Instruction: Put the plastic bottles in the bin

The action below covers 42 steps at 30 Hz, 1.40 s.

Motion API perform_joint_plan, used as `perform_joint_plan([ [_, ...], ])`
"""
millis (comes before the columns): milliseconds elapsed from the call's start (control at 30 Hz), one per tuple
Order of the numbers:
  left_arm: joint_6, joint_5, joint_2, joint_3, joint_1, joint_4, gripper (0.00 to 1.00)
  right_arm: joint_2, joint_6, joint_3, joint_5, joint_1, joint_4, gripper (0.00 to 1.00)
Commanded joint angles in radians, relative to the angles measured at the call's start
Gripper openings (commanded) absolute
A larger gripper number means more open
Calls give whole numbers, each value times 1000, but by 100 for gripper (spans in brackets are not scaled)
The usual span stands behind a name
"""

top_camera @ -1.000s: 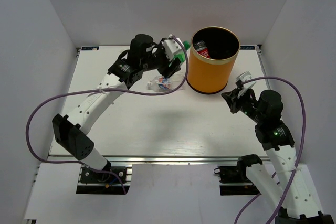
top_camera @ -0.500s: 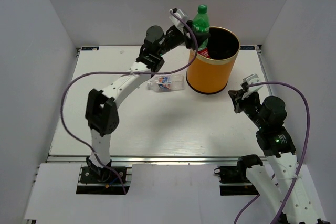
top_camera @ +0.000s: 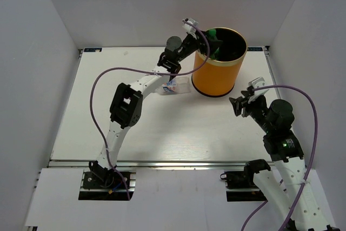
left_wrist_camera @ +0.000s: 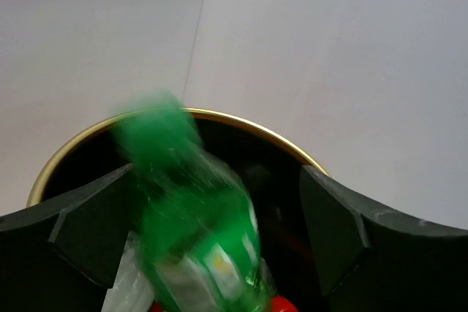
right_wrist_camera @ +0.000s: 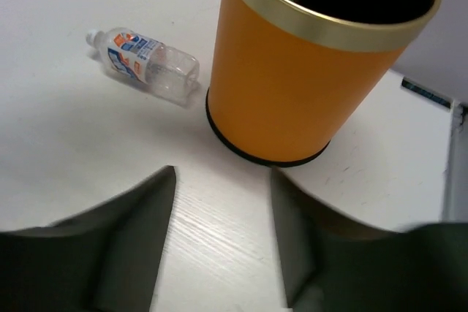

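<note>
The orange bin point(top_camera: 216, 77) with a gold rim stands at the back of the table. My left gripper point(top_camera: 207, 44) hangs over its left rim, open. In the left wrist view a blurred green plastic bottle point(left_wrist_camera: 197, 217) drops free between the wide-apart fingers point(left_wrist_camera: 95, 231) into the bin's black inside, gold rim point(left_wrist_camera: 234, 118) beyond; the bottle point(top_camera: 213, 36) shows inside the rim from above. Red caps point(left_wrist_camera: 281, 303) show below it. A clear bottle point(top_camera: 175, 86) with a blue-orange label lies on its side left of the bin. My right gripper point(top_camera: 240, 105) is open and empty, right of the bin.
In the right wrist view the bin point(right_wrist_camera: 307, 93) stands just beyond the right gripper point(right_wrist_camera: 223, 246), and the clear bottle point(right_wrist_camera: 146, 63) lies to its left. White walls enclose the table on three sides. Purple cables loop off both arms.
My left arm moved the green bottle over the bin and opened; the bottle is falling in. My right gripper went from shut to open.
</note>
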Motion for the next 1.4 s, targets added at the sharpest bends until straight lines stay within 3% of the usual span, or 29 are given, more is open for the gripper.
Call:
perform_joint_plan([
  [0,-13,-38,-148,-31,-6,34,100,-6,-61,-17,-60,5,41,66],
  [33,-2,-38,-177,-57,-6,11,100,-8,-114,-25,-109,5,38,74],
  [67,27,-38,-208,-66,-6,-12,100,-11,-141,-36,-182,5,23,90],
  [200,102,-38,-416,-147,-6,-156,100,27,-435,-73,-474,12,-46,90],
  [300,133,-133,-686,-335,-6,-286,100,138,-644,-56,-594,26,-63,90],
  [333,133,-182,-761,-445,-6,-396,100,167,-688,-42,-621,32,-87,88],
  [367,133,-236,-836,-504,-6,-456,100,286,-783,-4,-626,46,-100,88],
  [400,124,-334,-986,-565,-6,-502,100,329,-791,51,-610,60,-106,87],
  [467,124,-405,-1129,-748,12,-640,100,465,-767,161,-584,130,-139,86],
  [600,201,-592,-1450,-1070,12,-786,100,703,-727,324,-363,295,-104,86],
  [800,228,-621,-1807,-1294,12,-900,100,1034,-814,628,-228,407,-152,90],
  [933,254,-620,-1913,-1313,12,-963,100,1268,-952,746,-150,416,-163,90],
  [1067,264,-629,-1950,-1332,12,-1011,100,1507,-982,1045,-57,433,-276,90],
  [1233,273,-598,-1961,-1332,21,-1011,100,1676,-977,1257,18,425,-316,90],
  [1367,282,-586,-1950,-1332,21,-1020,100,1747,-997,1283,76,422,-290,90],
])
